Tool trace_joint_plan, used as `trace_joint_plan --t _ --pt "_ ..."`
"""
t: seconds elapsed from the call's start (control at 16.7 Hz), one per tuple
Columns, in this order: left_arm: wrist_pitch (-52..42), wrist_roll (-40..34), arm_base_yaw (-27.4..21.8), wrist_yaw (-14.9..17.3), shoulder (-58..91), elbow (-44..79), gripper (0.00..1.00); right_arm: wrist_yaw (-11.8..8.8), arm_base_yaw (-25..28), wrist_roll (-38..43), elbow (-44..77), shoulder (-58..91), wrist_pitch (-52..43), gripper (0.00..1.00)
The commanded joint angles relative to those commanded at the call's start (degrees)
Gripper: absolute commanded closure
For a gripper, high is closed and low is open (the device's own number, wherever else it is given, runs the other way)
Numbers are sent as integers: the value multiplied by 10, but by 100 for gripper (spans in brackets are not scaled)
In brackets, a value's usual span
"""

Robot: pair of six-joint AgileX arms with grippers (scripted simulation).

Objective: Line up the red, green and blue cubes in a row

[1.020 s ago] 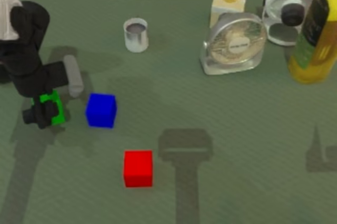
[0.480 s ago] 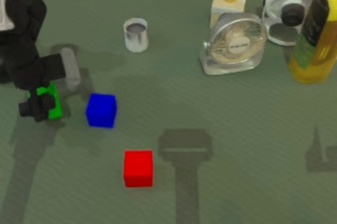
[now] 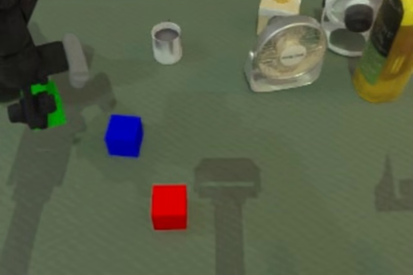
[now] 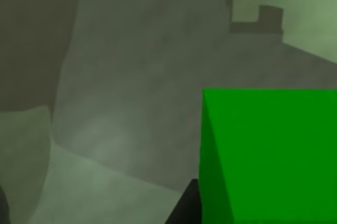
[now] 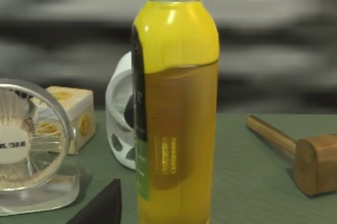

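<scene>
My left gripper (image 3: 35,108) is shut on the green cube (image 3: 55,104) at the table's far left, held clear of the surface with its shadow beneath. In the left wrist view the green cube (image 4: 268,155) fills the picture's corner against a dark finger (image 4: 185,208). The blue cube (image 3: 124,135) rests on the table to the right of the held cube. The red cube (image 3: 169,206) lies nearer the front, right of the blue one. My right gripper (image 5: 105,208) is outside the top view, parked facing the bottle.
Along the back stand a metal cup (image 3: 166,42), a clear round fan (image 3: 285,52), a cream box (image 3: 281,2), a white round device (image 3: 353,7) and a yellow oil bottle (image 3: 387,42). A wooden mallet (image 5: 300,153) lies beyond the bottle.
My left gripper has carried the green cube up off the table, moving left and toward the back in the top view. The blue and red cubes have stayed put.
</scene>
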Motion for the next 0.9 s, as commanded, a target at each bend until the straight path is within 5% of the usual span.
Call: trace_joint_plan --t 0.36,0.9 --pt "-6 -38 -69 0 1 3 100 0 0 0 0 0 0 0" --pt "-30 -211 -392 1 -24 3 100 0 0 0 0 0 0 0"
